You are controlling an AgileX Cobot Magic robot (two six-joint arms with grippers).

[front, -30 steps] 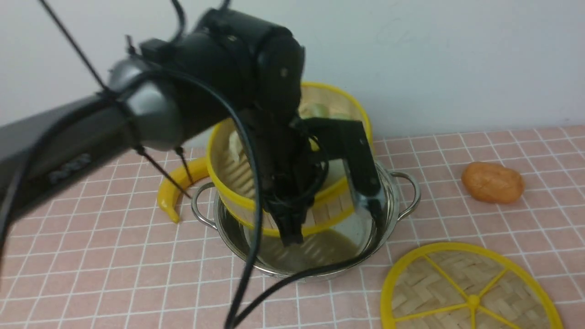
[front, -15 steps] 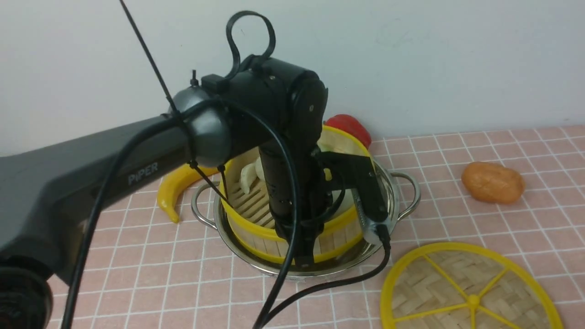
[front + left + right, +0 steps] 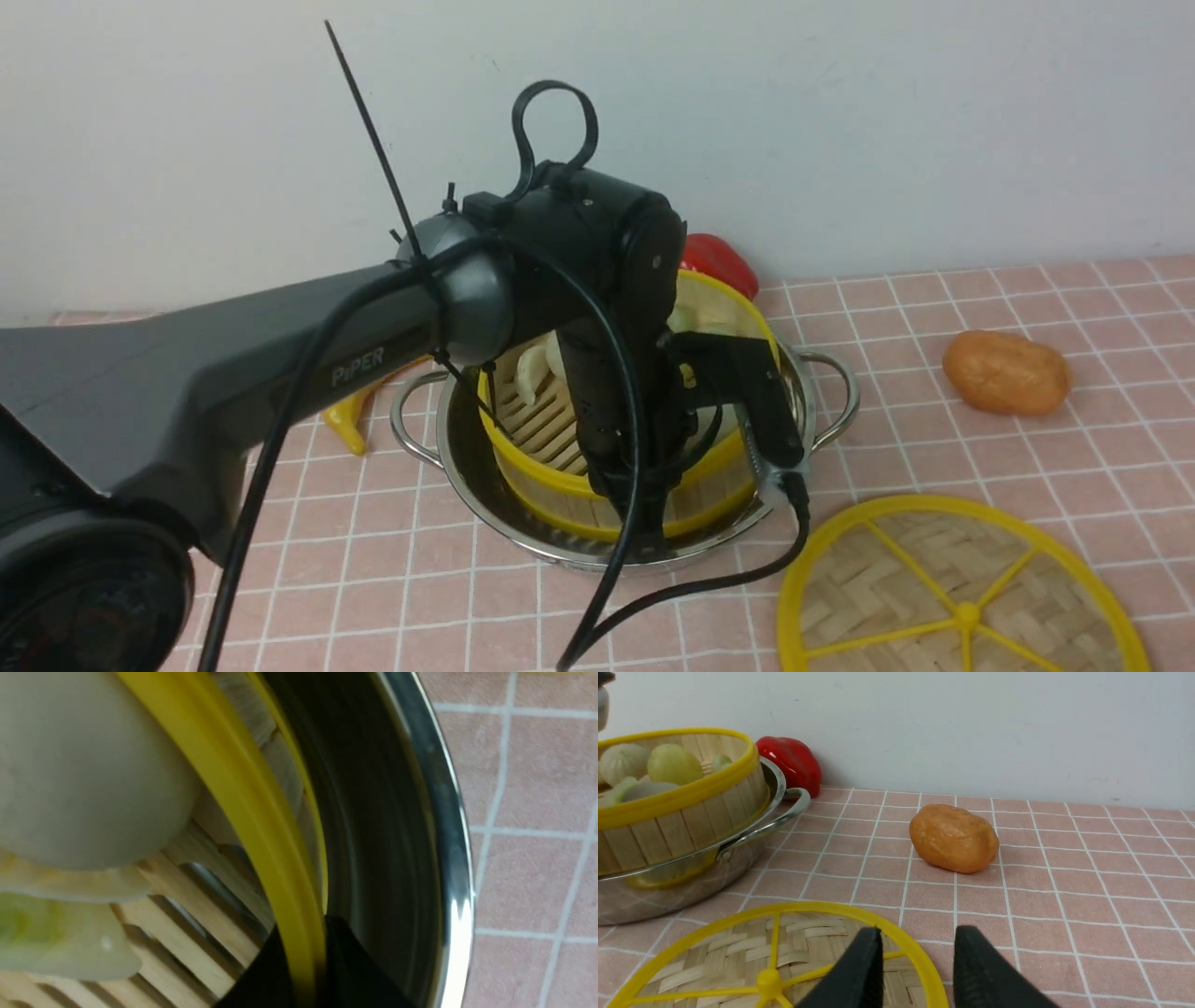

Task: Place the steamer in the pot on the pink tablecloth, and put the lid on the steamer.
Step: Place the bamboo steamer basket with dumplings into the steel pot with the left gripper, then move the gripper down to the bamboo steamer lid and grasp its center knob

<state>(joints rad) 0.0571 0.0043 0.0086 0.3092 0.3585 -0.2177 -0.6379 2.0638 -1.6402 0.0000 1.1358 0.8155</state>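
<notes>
The steamer (image 3: 560,499), a bamboo basket with yellow rims and pale vegetables inside, sits in the steel pot (image 3: 467,485) on the pink tablecloth (image 3: 934,448), its far rim a little higher. My left gripper (image 3: 644,523) is shut on the steamer's near rim. In the left wrist view the gripper (image 3: 306,940) has one black finger on each side of the yellow rim (image 3: 224,765), inside the pot (image 3: 448,812). The lid (image 3: 934,597) lies flat at the front right. My right gripper (image 3: 917,935) is open and empty, raised near the lid's (image 3: 808,938) near side.
A yellow banana (image 3: 350,420) lies left of the pot. A red pepper (image 3: 714,261) is behind it by the wall. An orange potato-like lump (image 3: 1006,373) lies to the right, and shows in the right wrist view (image 3: 955,837) beyond the lid.
My left arm has lowered the steamer from a tilted hold above the pot down into it. The lid and the other objects have not moved.
</notes>
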